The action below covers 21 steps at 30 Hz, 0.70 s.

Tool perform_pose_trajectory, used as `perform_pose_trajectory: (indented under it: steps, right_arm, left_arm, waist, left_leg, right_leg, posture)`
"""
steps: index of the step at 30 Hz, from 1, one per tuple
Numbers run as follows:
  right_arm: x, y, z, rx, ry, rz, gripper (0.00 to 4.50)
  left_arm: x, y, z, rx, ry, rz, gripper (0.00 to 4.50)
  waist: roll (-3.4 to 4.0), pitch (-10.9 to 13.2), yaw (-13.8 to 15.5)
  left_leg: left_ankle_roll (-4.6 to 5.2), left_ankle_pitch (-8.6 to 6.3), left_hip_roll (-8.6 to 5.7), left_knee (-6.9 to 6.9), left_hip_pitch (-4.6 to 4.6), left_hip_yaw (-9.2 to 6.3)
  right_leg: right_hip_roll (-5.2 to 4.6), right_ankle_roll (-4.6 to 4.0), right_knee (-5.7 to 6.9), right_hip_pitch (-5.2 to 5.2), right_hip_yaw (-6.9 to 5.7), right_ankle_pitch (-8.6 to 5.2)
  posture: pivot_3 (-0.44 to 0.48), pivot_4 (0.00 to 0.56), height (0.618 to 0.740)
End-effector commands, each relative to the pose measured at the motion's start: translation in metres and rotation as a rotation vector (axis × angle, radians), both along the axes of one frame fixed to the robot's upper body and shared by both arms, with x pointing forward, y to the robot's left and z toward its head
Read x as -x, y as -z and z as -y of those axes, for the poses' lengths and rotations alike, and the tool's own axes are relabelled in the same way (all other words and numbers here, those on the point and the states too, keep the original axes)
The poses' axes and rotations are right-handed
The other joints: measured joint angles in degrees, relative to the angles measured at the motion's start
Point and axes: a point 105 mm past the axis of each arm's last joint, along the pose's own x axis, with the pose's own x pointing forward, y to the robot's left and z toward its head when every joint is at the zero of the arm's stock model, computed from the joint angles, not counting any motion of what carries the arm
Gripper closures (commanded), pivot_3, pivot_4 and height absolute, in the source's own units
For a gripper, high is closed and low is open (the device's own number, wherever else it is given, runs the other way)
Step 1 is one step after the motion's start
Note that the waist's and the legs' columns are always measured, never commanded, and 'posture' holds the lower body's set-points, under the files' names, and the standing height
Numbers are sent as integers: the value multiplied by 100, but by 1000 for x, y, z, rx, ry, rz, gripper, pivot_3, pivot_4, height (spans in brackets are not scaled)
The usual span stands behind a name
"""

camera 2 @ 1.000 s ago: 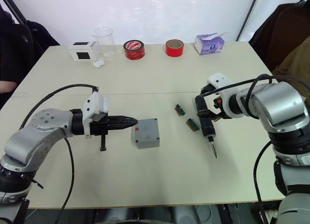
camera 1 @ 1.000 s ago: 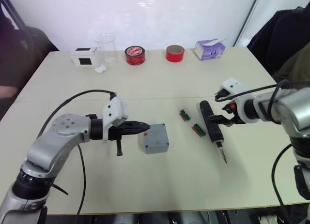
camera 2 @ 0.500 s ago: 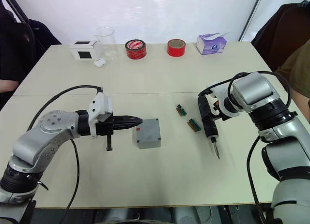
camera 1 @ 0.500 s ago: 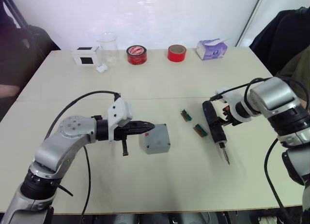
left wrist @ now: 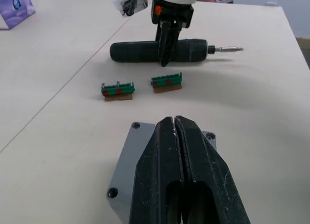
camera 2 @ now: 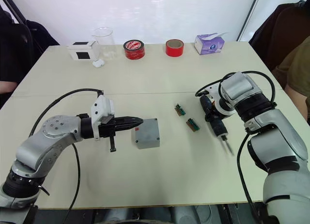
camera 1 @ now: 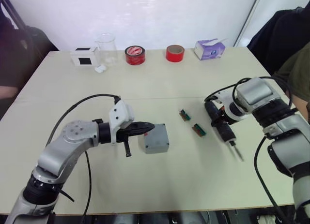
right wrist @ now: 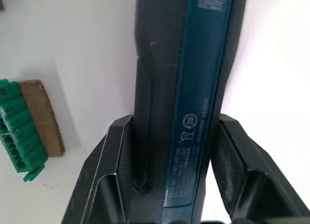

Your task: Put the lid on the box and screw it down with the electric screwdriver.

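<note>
Screwdriver pickup is the step in hand, as I judge it. The right gripper (camera 2: 216, 118) sits over the electric screwdriver (camera 2: 213, 117), one finger on each side of the barrel; in the right wrist view the fingers (right wrist: 109, 178) touch or nearly touch the dark blue body, so it is pinching the tool. The screwdriver seems still low over the tabletop, toward the right edge, with its bit pointing to the near edge; whether it is already lifted I cannot tell.

The box (camera 1: 154, 138) stands near the middle of the tabletop, and the lid (left wrist: 127, 158) appears to lie already on top of it, with screw holes visible at its corners. The left gripper (camera 1: 145, 127) has its fingers pressed together, with nothing between them, and the tips rest on or just above the lid at the box's left side, probably to keep it steady.

Two small green connectors (camera 1: 191, 122) lie between the box and the screwdriver. The tape rolls, beaker, white box and tissue pack stand along the far edge, well apart.

The next move calls for raising the tool, turning the bit downward, and bringing it to one corner hole without hitting the left fingers.
</note>
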Motion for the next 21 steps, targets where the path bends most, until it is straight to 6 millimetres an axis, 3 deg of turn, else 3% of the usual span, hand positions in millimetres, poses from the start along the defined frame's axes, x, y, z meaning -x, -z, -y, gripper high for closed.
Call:
perform_pose_trajectory:
  steps: [1,5,10,14,18,21]
  right_arm:
    - [-5,-7,-4,9,-3,28,2829]
    - [-10,-37,-12,-16,-42,120,2847]
    - [-3,-84,-43,-171,-192,258,2847]
    - [3,-132,-81,-371,-413,569,2847]
    - [22,-177,-114,-554,-614,930,2847]
    - [41,-188,-128,-680,-682,1064,2847]
  left_arm:
    - [3,-13,-1,9,1,68,4500]
    - [1,-10,-4,-10,-10,64,4500]
    - [-1,-7,-11,-41,-13,52,4500]
    - [-4,-7,-17,-65,-5,38,4500]
    - [-4,-5,-23,-95,10,22,4500]
    - [-4,-5,-25,-100,26,1,4500]
  waist:
    - [0,0,1]
    - [5,3,-9]
    - [38,23,-5]
    - [37,24,2]
    - [36,24,4]
    - [31,25,27]
  left_leg:
    - [0,0,0,0,0,0]
    - [0,0,1,-1,0,0]
    - [0,0,1,-4,-14,2]
    - [0,0,3,-12,-15,0]
    - [0,0,4,-9,-14,1]
    - [0,0,3,-8,-15,-1]
  right_leg:
    - [0,-1,0,0,0,1]
    - [2,-2,1,-3,0,2]
    - [2,-2,4,-24,2,1]
    - [5,-3,0,-24,0,1]
    - [6,-2,1,-19,0,1]
    - [4,-2,0,-18,-1,1]
  posture:
    - [0,150,740]
    - [0,150,740]
    - [0,150,740]
    - [0,150,740]
    - [0,150,740]
    - [0,150,740]
